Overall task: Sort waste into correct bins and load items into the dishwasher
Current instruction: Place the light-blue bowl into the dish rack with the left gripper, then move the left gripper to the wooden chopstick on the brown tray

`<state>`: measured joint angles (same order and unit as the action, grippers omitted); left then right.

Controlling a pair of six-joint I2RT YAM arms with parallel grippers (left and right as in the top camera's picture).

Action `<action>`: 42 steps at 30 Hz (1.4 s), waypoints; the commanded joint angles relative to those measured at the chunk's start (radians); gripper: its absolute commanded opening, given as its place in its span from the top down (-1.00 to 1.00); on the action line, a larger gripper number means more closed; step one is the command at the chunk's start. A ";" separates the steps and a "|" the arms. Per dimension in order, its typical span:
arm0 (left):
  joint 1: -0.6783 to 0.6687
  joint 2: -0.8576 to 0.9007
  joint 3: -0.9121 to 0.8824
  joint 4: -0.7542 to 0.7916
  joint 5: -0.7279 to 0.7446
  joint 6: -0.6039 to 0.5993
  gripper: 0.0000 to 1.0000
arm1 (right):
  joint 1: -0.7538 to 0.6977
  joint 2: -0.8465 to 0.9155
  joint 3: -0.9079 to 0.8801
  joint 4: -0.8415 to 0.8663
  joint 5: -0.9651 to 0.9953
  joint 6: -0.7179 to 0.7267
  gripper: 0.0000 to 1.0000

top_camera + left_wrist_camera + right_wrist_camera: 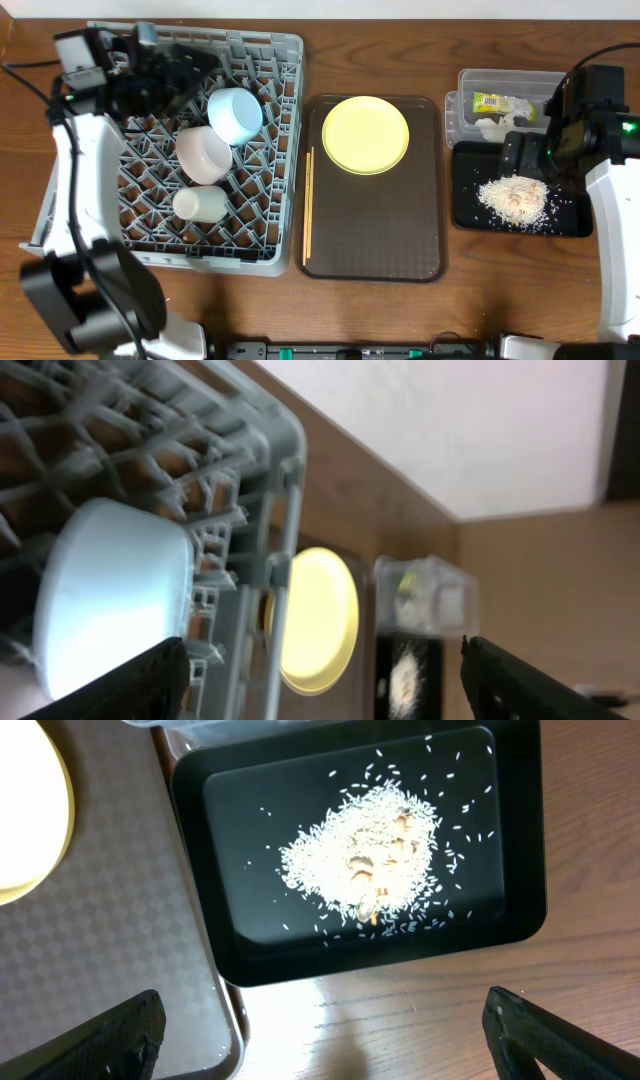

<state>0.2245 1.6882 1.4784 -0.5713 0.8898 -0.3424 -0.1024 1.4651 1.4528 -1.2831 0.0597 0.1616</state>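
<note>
Looking from overhead, the large square grey plastic dish rack [290,150] sits at the left of the wooden surface [520,290]; inside it a light-blue bowl [235,113], a white bowl [205,155] and a small white cup [200,204] lie close together; the left jaws hang over the rack's far side; a round yellow plate [366,134] rests on the dark-brown serving tray [380,230], with thin wooden chopsticks [309,205] along its left edge; a clear rectangular plastic tub [470,80] holds a yellow-green snack wrapper [492,101] and a crumpled white tissue [495,125]; just beside it, a shallow black rectangular tray [470,200] carries loose whitish rice scraps [515,198], the right jaws above its far edge.

From the left wrist, the left jaws are spread wide with nothing between them, over the rack's rim beside the blue bowl.

From the right wrist, the right jaws are likewise spread wide and empty, above the black tray and its rice heap.
</note>
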 commanded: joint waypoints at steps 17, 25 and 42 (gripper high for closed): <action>-0.775 -0.124 -0.034 -0.494 -0.903 -0.267 -0.93 | -0.015 -0.005 0.005 0.001 0.003 0.017 -0.99; -0.916 -0.105 -0.192 -0.332 -0.980 -0.374 -0.94 | -0.015 -0.005 0.005 0.000 0.002 0.017 -0.99; -0.961 0.154 -0.346 -0.077 -0.978 -0.374 -0.84 | -0.015 -0.005 0.005 0.000 -0.035 0.017 -0.99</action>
<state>-0.7353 1.8050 1.1385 -0.6598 -0.0647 -0.7071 -0.1024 1.4651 1.4528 -1.2823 0.0311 0.1616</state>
